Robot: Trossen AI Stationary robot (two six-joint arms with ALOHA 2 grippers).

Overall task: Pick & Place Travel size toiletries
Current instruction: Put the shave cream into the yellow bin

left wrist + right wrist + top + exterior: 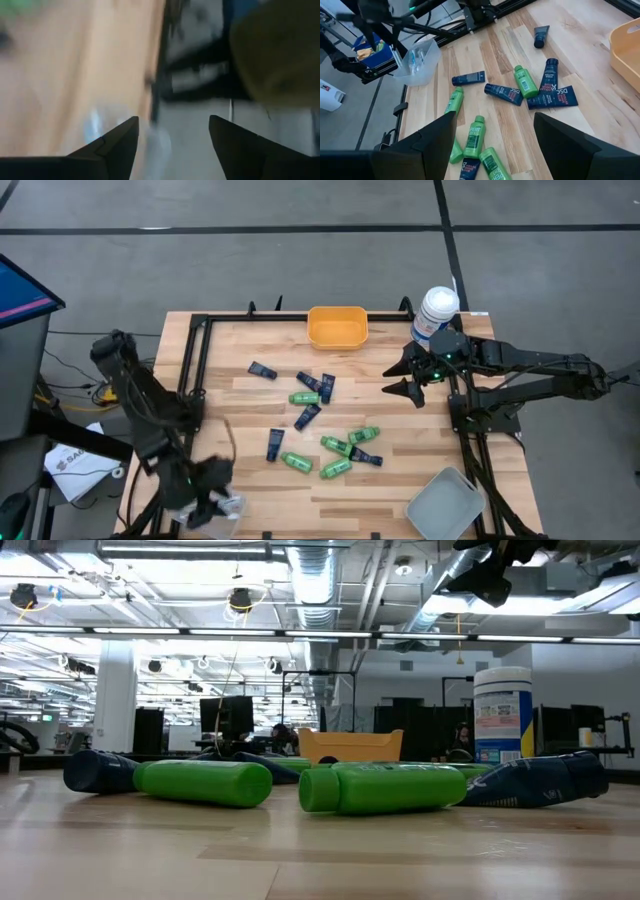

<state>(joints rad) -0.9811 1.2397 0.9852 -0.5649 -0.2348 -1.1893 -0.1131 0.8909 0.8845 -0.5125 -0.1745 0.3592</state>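
- My left wrist view is smeared: I can make out only pale wood, a dark frame and something clear and pale between the two dark fingers, which stand spread apart.
- In the high view the left claw [212, 502] sits at the counter's near left corner over a clear container [228, 505]; what lies inside it I cannot tell from there.
- The right wrist view shows that clear container [417, 61] far off with slim pale items in it, too small for me to name.
- The right claw [405, 376] hangs above the far right of the counter [250, 480], fingers spread, holding nothing.
- The toiletries lie scattered across the counter's middle: bright green bottles [525, 82] with printed labels and dark navy tubes [504, 94] with white lettering, all flat on their sides, some touching.
- In the low view two green bottles [205, 782] block most of the pile behind them.
- A yellow bin [337, 326] sits at the far edge, a grey bin [445, 505] near right, cut off by the frame, and a white canister [436, 311] stands far right.
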